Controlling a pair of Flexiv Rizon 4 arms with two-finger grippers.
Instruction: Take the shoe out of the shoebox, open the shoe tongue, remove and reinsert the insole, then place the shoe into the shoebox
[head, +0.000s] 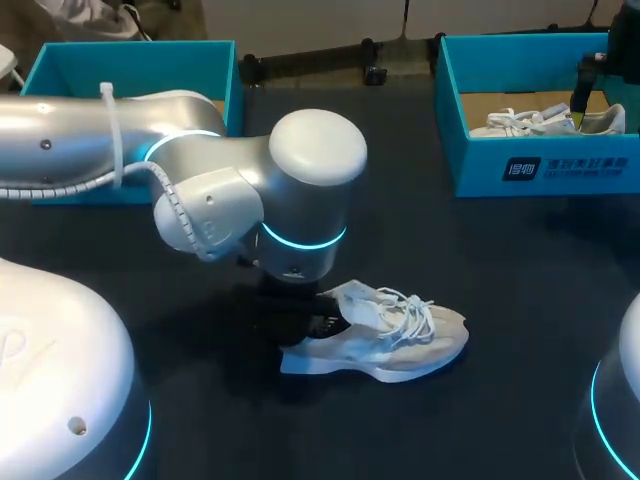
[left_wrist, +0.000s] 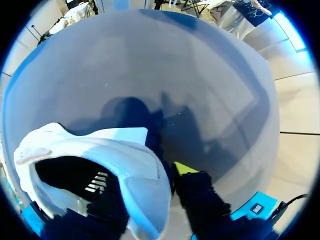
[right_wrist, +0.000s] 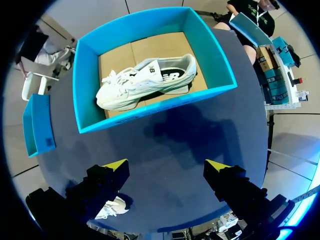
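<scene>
While pinching padded heel rim of white mesh shoe (head: 400, 338) on desk (head: 480, 270) with left gripper (left_wrist: 152, 186), held right gripper (right_wrist: 167, 167) wide apart, empty, near teal cardboard shoebox (right_wrist: 150, 109).

The light I get is even and comes from overhead. In the head view the table (head: 500, 300) reads nearly black, while the glossy shell of my left arm (head: 300, 160) carries soft white glare and its cyan ring (head: 300, 238) glows. The shoe (head: 385, 335) sits bright against a murky patch under the arm. In the left wrist view the table looks pale, a dark shadow (left_wrist: 135, 115) lies beyond the shoe, and the shoe's rim is nearly washed out. In the right wrist view a broad shadow (right_wrist: 190, 130) falls just before the evenly lit shoebox (right_wrist: 150, 107).
</scene>
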